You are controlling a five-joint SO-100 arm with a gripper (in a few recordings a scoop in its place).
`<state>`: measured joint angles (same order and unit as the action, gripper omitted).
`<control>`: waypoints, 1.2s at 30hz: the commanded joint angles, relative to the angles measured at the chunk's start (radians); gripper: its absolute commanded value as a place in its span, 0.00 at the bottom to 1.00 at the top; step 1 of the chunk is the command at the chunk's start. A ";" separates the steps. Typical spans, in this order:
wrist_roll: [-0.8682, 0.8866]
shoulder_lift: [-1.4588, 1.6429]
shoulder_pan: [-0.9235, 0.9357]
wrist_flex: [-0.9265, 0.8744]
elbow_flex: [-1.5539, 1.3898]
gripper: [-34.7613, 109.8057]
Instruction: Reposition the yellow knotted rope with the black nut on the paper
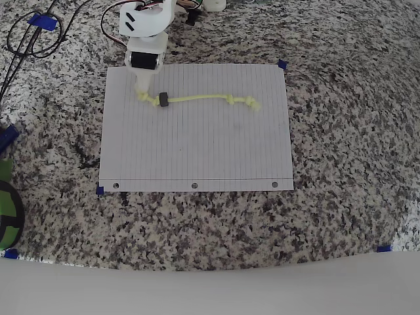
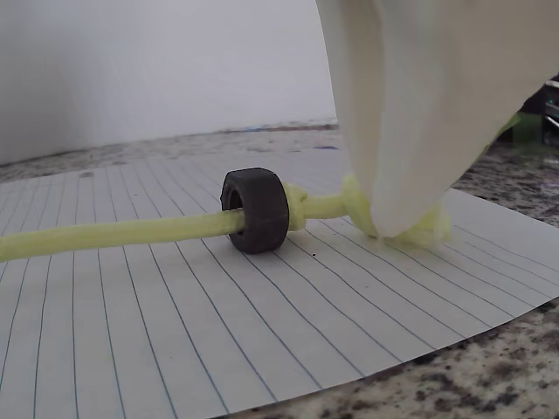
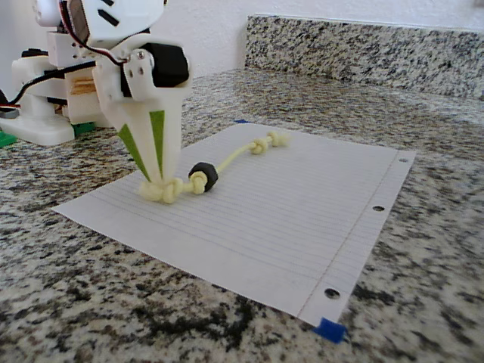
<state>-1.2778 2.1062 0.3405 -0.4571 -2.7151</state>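
The yellow knotted rope (image 3: 227,162) is pinched at its knotted end by the hand (image 3: 155,181) on the paper (image 3: 287,219), the black nut (image 3: 203,176) just beside, blue tape (image 3: 330,330) marking the desk (image 3: 423,287).

Speckled granite countertop (image 1: 341,131); matching granite backsplash (image 3: 363,49) along its rear edge; plain white wall (image 2: 157,61) above the backsplash; soft even light.

Thin pale yellow knotted rope (image 1: 197,98) lay roughly straight across the far half of the white lined paper sheet (image 1: 197,151), knots at both ends. Small black ring nut (image 1: 163,100) sat threaded on it, touching the paper, against one end knot.
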 commanded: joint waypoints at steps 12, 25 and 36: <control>-0.012 0.261 0.008 -0.175 0.025 0.24; -0.166 0.931 -0.006 -0.327 -0.057 0.24; -0.239 1.015 -0.095 -0.509 -0.124 0.24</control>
<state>-1.4987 3.1017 0.2746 -0.9004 -2.8379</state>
